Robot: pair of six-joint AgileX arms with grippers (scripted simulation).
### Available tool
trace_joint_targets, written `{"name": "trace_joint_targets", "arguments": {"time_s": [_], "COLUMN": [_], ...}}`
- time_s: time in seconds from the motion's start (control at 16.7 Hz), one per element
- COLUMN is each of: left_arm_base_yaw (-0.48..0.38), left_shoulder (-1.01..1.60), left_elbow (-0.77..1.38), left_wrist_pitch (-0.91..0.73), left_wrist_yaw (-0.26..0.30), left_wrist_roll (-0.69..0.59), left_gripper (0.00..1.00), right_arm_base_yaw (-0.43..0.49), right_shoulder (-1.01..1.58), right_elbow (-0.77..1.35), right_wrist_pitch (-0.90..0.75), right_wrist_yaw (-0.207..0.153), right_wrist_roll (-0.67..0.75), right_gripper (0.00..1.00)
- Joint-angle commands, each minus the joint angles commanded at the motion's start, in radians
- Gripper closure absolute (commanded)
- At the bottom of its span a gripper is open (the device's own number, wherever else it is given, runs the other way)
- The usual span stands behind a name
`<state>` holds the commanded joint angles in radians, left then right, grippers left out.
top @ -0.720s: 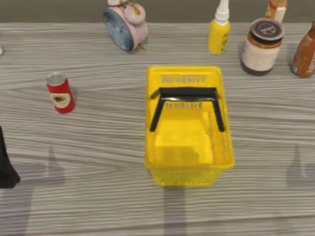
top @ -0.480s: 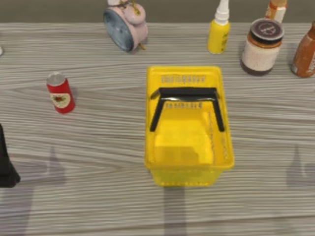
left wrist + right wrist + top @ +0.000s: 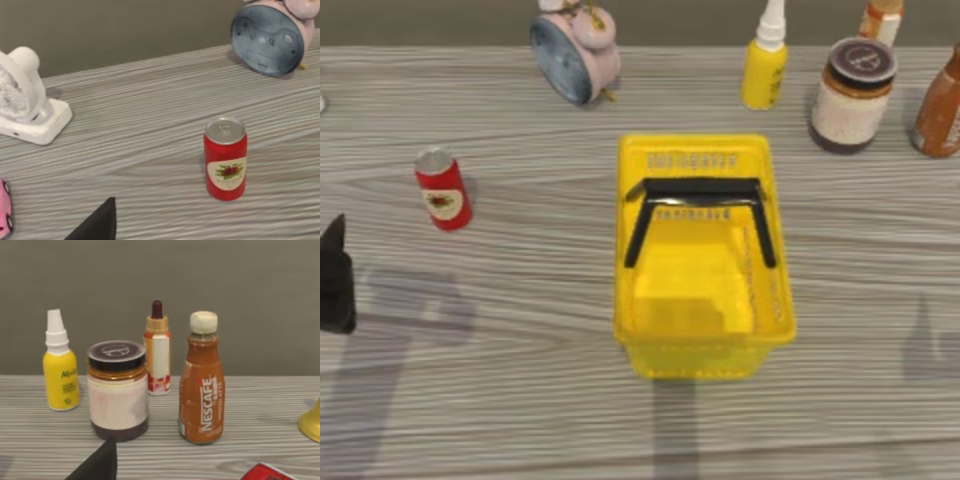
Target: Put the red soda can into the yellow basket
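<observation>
The red soda can (image 3: pixel 443 189) stands upright at the table's left, with a silver top and a pale oval label; the left wrist view shows it too (image 3: pixel 225 158). The yellow basket (image 3: pixel 704 356) sits at mid-table, its black handles (image 3: pixel 700 188) folded across the far half. My left gripper (image 3: pixel 335 278) hangs at the left edge, nearer the front than the can and apart from it. It is open, and only one dark finger (image 3: pixel 101 224) shows in its wrist view. My right gripper (image 3: pixel 142 472) is outside the top view and open, with one finger (image 3: pixel 102 464) visible.
Along the far edge stand a pink alarm clock (image 3: pixel 574 54), a small yellow bottle with a white nozzle (image 3: pixel 765 62), a dark-lidded jar (image 3: pixel 853 94) and a brown-red bottle (image 3: pixel 940 104). A white object (image 3: pixel 25 107) sits far left of the can.
My left gripper has moved away from the front edge toward the can's row, and its shadow on the table has shifted with it. The can and the basket have not moved.
</observation>
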<state>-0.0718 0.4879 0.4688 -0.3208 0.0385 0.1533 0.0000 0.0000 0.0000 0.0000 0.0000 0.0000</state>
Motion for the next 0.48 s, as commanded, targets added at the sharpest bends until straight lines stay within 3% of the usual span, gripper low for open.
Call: {"name": "trace_joint_targets", "arguments": {"time_s": [0.48], "left_arm_base_yaw": [-0.050], "left_shoulder": [0.796], "left_elbow": [0.702], "left_wrist_pitch": [-0.470], "left_wrist_yaw": [0.004], "left_wrist_roll": [0.234], "left_gripper": [0.00], "right_arm_base_yaw": [0.000], "right_shoulder": [0.000], "right_elbow": [0.000], "right_wrist_pitch": [0.000], "right_wrist_yaw": [0.000], "right_wrist_roll": [0.000], "right_gripper": [0.00]}}
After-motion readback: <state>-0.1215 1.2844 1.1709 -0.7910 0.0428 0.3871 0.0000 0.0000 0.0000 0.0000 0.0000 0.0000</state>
